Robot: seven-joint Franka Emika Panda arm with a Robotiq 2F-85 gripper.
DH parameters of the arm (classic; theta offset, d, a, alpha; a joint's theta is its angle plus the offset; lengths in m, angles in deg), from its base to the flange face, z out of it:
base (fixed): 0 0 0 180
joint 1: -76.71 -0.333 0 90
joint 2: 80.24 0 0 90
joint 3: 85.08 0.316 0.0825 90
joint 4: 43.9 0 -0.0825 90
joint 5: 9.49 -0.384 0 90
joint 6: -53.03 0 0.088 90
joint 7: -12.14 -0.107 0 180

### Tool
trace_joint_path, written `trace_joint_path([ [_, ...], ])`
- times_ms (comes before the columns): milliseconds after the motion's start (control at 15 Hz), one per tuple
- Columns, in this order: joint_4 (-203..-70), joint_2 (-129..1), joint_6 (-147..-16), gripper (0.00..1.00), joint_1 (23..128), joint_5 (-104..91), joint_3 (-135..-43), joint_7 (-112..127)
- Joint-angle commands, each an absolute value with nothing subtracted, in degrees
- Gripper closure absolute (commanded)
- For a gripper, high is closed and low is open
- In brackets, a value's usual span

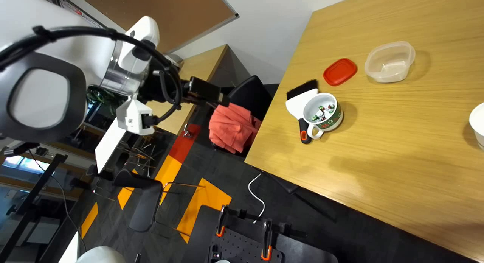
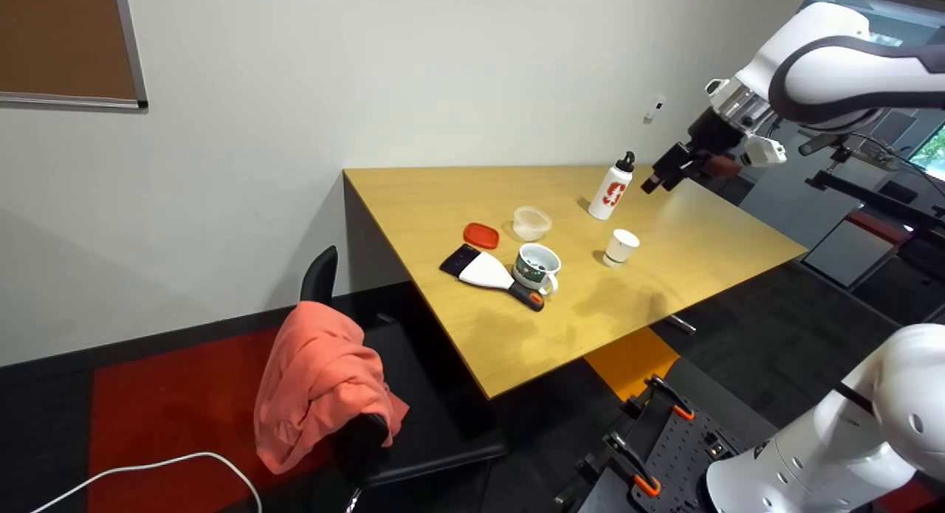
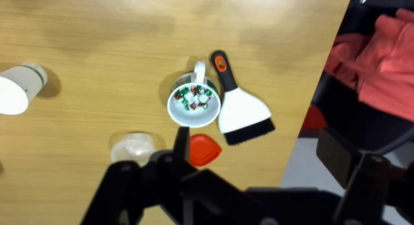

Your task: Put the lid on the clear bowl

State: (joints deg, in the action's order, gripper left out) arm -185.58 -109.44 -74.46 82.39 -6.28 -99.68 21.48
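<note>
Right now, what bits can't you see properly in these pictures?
Red lid: wrist view, left side hidden behind the gripper.
Clear bowl: wrist view, lower edge hidden by the gripper too.
White cup: wrist view, cut off by the picture's left edge.
Coral cloth: wrist view, cut off by the right edge.
Mug: in an exterior view, its contents are too small to name.
</note>
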Motion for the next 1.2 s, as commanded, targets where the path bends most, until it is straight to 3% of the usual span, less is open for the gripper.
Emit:
trace_joint_path([
  [0, -178.5, -97.5, -82.5, 0.00, 85.2, -7.0, -97.4, 13.0],
  [467, -164.2, -76.8, -86.9, 0.00, 86.7, -12.1, -97.8, 1.5],
  [533, -169.2, -82.1, -86.2, 0.00, 86.6, -10.2, -97.5, 4.0],
  [1133, -162.2, -72.8, -88.9, 0.00, 86.4, -10.8, -97.5, -2.2],
])
